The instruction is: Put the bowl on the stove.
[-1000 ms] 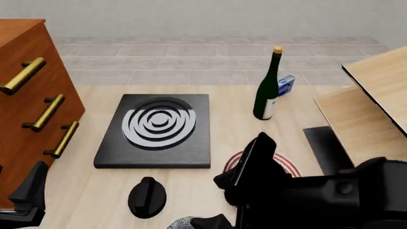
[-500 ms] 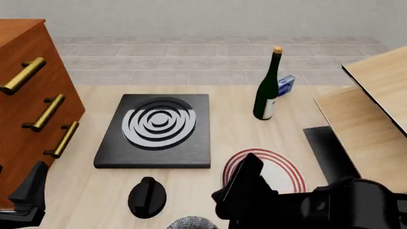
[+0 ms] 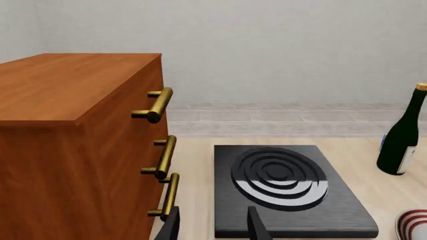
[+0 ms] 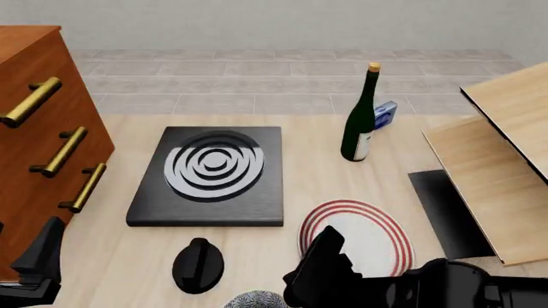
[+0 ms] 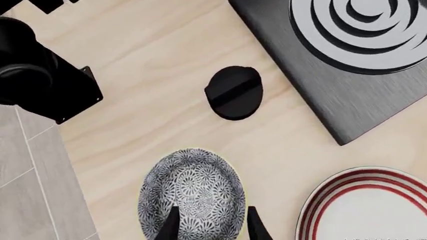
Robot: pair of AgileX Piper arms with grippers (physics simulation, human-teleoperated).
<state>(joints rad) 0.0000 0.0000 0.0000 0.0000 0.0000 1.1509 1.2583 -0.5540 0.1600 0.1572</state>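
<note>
The bowl (image 5: 193, 195), grey-and-white speckled, stands on the table near the front edge; only its rim (image 4: 256, 299) peeks in at the bottom of the front view. My right gripper (image 5: 212, 227) hangs open right above it. One fingertip is over the bowl's inside and the other is just outside its rim. The stove (image 4: 210, 173), a black slab with a silver ring burner, lies beyond the bowl with nothing on it. My left gripper (image 3: 213, 227) is open with nothing between its fingers, low by the cabinet, pointing at the stove (image 3: 287, 190).
A black round knob (image 4: 199, 264) sits between bowl and stove. A red-ringed plate (image 4: 360, 234) lies right of the bowl. A green bottle (image 4: 360, 119) stands at the back, a wooden cabinet (image 4: 43, 141) on the left, wooden boards (image 4: 496, 160) and a black mat (image 4: 441, 205) on the right.
My right arm has drawn back toward the near edge and dropped lower, uncovering the plate. The bowl's rim now shows more. The left arm has not moved.
</note>
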